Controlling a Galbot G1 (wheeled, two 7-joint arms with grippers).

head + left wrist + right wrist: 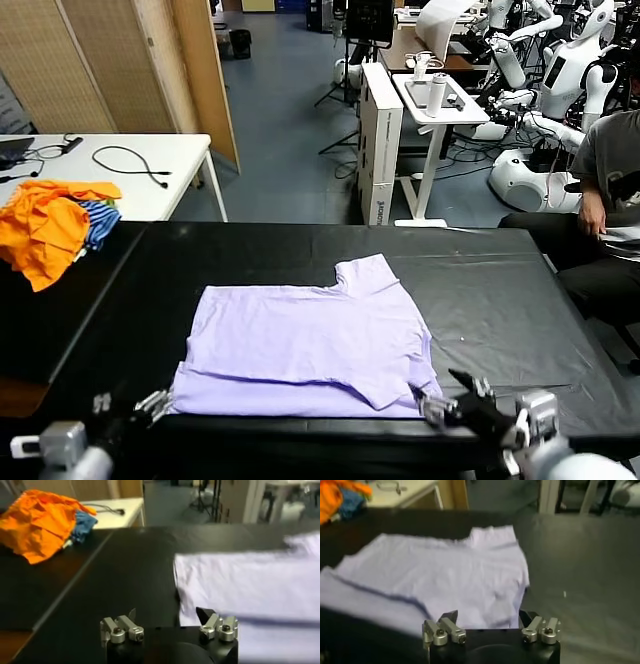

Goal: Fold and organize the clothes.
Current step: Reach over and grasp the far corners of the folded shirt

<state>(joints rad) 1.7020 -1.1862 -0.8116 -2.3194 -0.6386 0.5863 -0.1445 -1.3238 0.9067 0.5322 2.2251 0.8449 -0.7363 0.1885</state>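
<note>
The clothes, one pale lavender T-shirt (pixel 310 345), lie flat and plain side up on the black table (pixel 500 290), with the upper layer lying over the near strip, which shows from beneath it, and one sleeve pointing to the far side. My left gripper (pixel 150 405) hovers open at the shirt's near left corner, just off the cloth. In the left wrist view the left gripper (pixel 167 614) holds nothing, and the shirt (pixel 250 580) lies beyond it. My right gripper (pixel 455 395) is open at the near right corner. Its wrist view shows the right gripper (pixel 488 615) empty above the shirt's (pixel 445 575) edge.
A pile of orange garments (pixel 45 225) with a blue-and-white striped cloth (pixel 100 220) sits at the table's far left corner. Behind stands a white table (pixel 150 190) with a cable. A seated person (pixel 605 170) is at the right, and a white cart (pixel 435 100) stands behind the table.
</note>
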